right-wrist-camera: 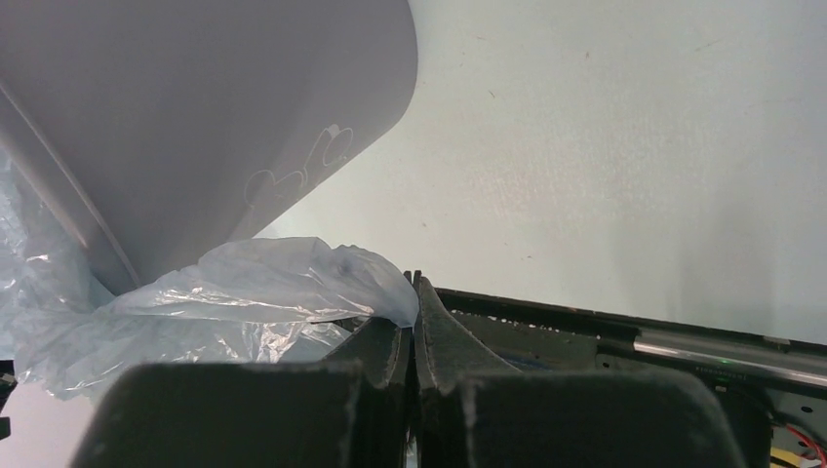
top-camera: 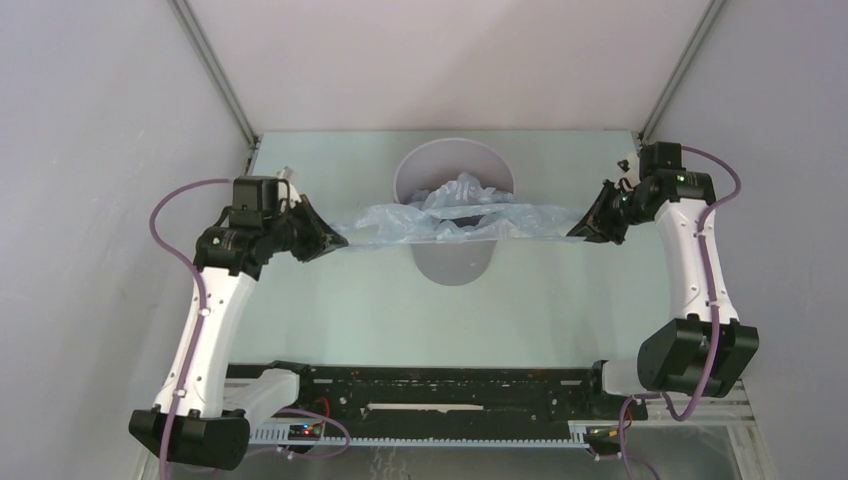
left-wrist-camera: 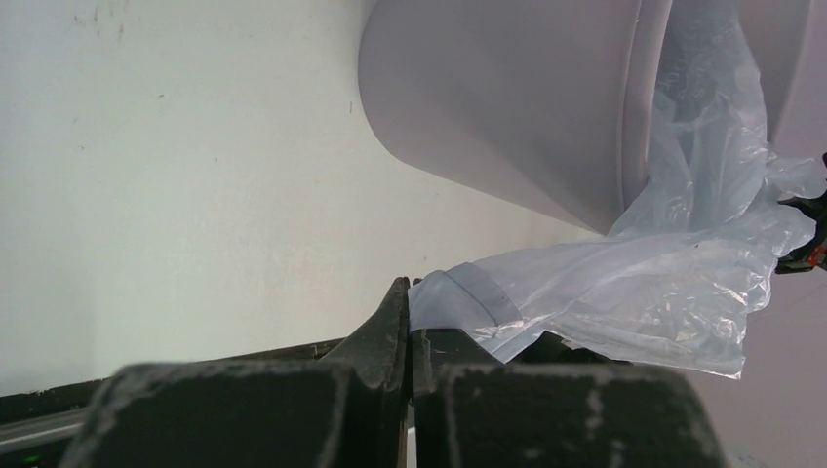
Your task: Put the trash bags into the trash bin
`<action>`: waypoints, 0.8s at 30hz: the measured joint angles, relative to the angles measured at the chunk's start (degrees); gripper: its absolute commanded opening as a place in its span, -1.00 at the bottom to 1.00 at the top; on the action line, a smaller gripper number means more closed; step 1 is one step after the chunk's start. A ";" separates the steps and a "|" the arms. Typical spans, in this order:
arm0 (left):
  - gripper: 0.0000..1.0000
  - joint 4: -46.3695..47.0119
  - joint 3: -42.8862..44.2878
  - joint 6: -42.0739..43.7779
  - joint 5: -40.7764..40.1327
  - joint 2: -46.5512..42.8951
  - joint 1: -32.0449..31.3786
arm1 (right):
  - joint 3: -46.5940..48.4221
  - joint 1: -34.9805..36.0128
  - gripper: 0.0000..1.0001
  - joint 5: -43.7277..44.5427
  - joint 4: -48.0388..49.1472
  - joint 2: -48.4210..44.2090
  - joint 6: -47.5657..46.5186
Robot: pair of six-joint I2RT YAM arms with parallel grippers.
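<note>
While left fingers (top-camera: pixel 322 238) and right fingers (top-camera: pixel 590 226) pinch its ends, the bag (top-camera: pixel 452 212) spans the bin (top-camera: pixel 455 262).

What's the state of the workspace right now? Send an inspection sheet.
Surface: pale green table, smooth.
Job's things: trash bag stretched across the trash bin mouth, middle bunched over the opening; bin upright.
Clutter: nothing seen.
Pincers: left pincer shut on the bag's left end; right pincer shut on its right end.
Cables: purple cables loop along both arms, apart from the bag.
Surroundings: plain grey walls.
</note>
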 measured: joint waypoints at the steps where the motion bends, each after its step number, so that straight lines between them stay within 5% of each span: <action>1: -0.99 0.00 0.02 -0.02 0.00 -0.02 0.00 | 0.15 0.00 -0.90 -0.02 -0.11 0.00 0.00; 6: -0.99 1.27 0.04 -0.90 -1.49 -1.25 0.00 | 1.75 -0.04 -0.64 -0.07 0.44 -0.37 0.33; 12: -0.94 9.22 -0.96 -3.10 -1.55 2.40 0.17 | -0.94 0.57 -0.57 0.24 9.29 0.92 1.66; 17: -0.59 14.71 0.02 -3.39 -1.05 11.93 0.24 | 1.64 1.92 -0.31 0.57 14.56 8.61 2.40; 24: 0.26 16.76 2.49 -0.74 0.57 21.11 0.48 | 11.43 6.95 0.17 1.95 12.02 17.44 -1.33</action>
